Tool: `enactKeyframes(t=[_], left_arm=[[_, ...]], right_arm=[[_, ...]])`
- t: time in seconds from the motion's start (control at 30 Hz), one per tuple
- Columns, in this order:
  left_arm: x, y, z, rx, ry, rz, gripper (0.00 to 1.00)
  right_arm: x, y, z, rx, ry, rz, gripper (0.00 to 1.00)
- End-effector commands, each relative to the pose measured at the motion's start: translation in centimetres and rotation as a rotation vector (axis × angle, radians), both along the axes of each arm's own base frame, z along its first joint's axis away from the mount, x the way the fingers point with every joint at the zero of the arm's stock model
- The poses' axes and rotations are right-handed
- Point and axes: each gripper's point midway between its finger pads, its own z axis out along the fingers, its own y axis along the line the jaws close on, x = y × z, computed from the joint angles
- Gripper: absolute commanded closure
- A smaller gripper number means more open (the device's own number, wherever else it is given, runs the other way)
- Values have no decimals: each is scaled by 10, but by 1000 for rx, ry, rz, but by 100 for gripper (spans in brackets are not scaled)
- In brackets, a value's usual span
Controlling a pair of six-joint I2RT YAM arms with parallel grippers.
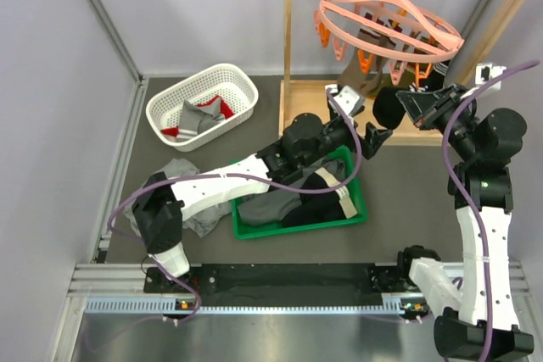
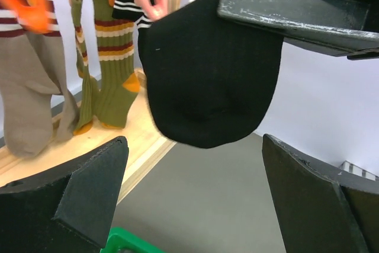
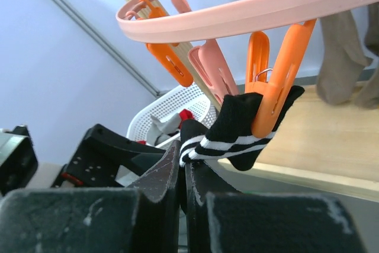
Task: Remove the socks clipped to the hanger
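Bright, even light with faint shadows; in the left wrist view the tan sock (image 2: 26, 93) is blurred.

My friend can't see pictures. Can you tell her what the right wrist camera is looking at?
The right end effector is shut on a black sock with white stripes, which an orange clip pins to the round pink hanger. Behind them are a white basket and a wooden rack base.

One hanger (image 3: 249, 13) — one basket (image 1: 244, 101) — one crate (image 1: 297, 226)
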Motion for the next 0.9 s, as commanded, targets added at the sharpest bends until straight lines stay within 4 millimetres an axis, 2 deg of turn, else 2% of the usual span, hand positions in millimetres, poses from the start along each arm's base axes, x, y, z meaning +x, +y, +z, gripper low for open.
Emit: enactKeyframes(t=[0.0, 0.07, 0.23, 0.3, 0.37, 0.4, 0.47, 0.5, 0.53, 0.6, 0.63, 0.67, 0.7, 0.73, 0.77, 0.83, 0.87], left_arm=[[0, -12, 18, -45, -19, -37, 1], [3, -15, 20, -49, -25, -30, 1], [15, -25, 10, -31, -23, 0, 1], [16, -27, 12, -38, -30, 1, 9], [17, -27, 11, -41, -34, 1, 24], [15, -27, 14, -45, -38, -1, 51], [14, -26, 13, -49, -39, -8, 69], [13, -25, 15, -53, -38, -10, 87], [12, -25, 15, -50, -35, -15, 100], [11, -22, 16, -55, -25, -12, 100], [11, -20, 16, -56, -22, -11, 100], [10, -19, 10, -46, -15, -12, 100], [8, -16, 14, -52, -16, -13, 100], [5, -15, 13, -49, -15, -18, 100], [5, -13, 7, -39, -11, -21, 100], [1, -9, 9, -44, -14, -25, 100], [-1, -8, 6, -39, -11, -32, 100]], right_arm=[[-6, 10, 15, 56, -27, 39, 100], [-7, 11, 15, 64, -23, 39, 100], [-5, 13, 11, 100, 3, 43, 100], [-6, 13, 10, 102, 5, 45, 100], [-6, 13, 7, 97, 18, 42, 100], [-7, 13, 5, 98, 28, 43, 100], [-7, 12, 3, 90, 33, 40, 100], [-7, 12, 1, 85, 43, 35, 99], [-7, 11, 1, 75, 45, 29, 91], [-8, 8, -2, 68, 83, 10, 81], [-8, 6, -4, 44, 93, -4, 70], [-7, 4, -5, 36, 107, -19, 64], [-10, 1, 5, 23, 91, -39, 59], [-12, -2, 0, -5, 119, -54, 52], [-15, -3, 10, -20, 104, -64, 50], [-18, -12, 8, -55, 141, -112, 44], [-22, -14, 22, -65, 127, -131, 43]])
